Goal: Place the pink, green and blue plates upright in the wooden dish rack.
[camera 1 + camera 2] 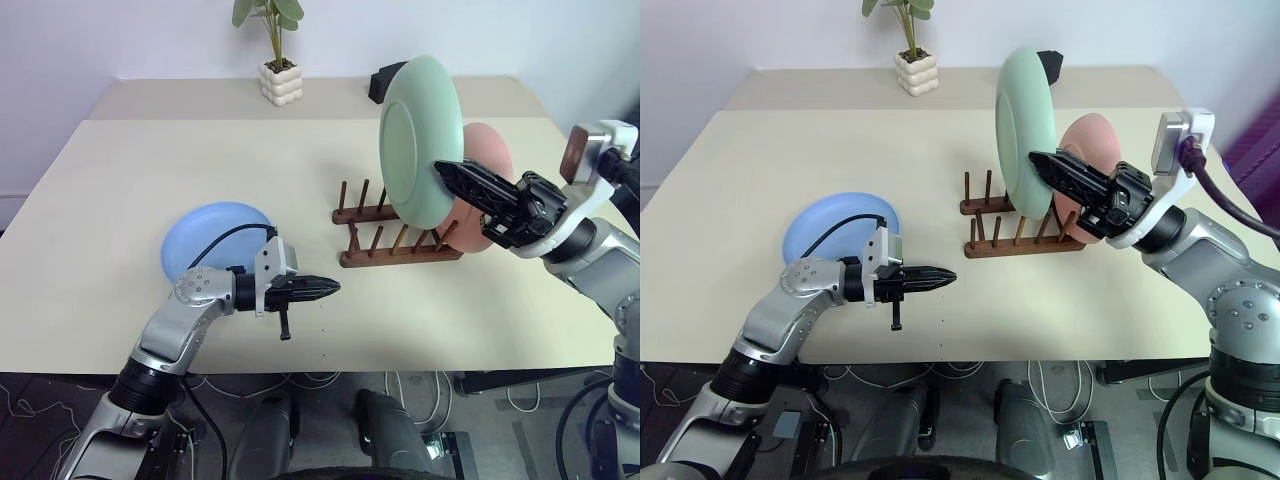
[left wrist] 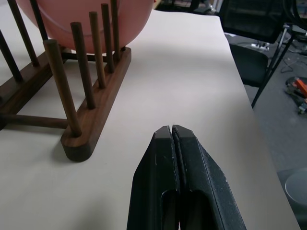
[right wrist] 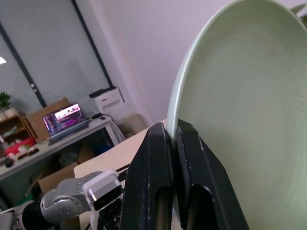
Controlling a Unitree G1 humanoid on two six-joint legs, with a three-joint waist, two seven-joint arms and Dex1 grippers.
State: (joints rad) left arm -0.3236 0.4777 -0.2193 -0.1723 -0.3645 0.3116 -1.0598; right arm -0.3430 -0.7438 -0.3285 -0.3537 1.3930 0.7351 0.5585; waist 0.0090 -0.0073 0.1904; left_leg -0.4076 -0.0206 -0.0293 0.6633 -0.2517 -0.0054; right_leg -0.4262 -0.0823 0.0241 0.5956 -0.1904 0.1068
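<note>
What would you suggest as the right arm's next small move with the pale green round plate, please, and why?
Probably lower it into a free slot. The right gripper pinches the pale green round plate upright by its rim, above the dark brown wooden dish rack, beside the pink plate already standing there; the pegs below look unoccupied.

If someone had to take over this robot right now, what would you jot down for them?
Right claw: shut on the green plate's rim, holding it upright above the rack.
Left claw: shut, nothing in it, low over the table in front of the rack.
Pink plate: already upright in the rack, right end.
Blue plate: flat on the table, left side.
Left: slot in the green plate, then the blue one.
</note>
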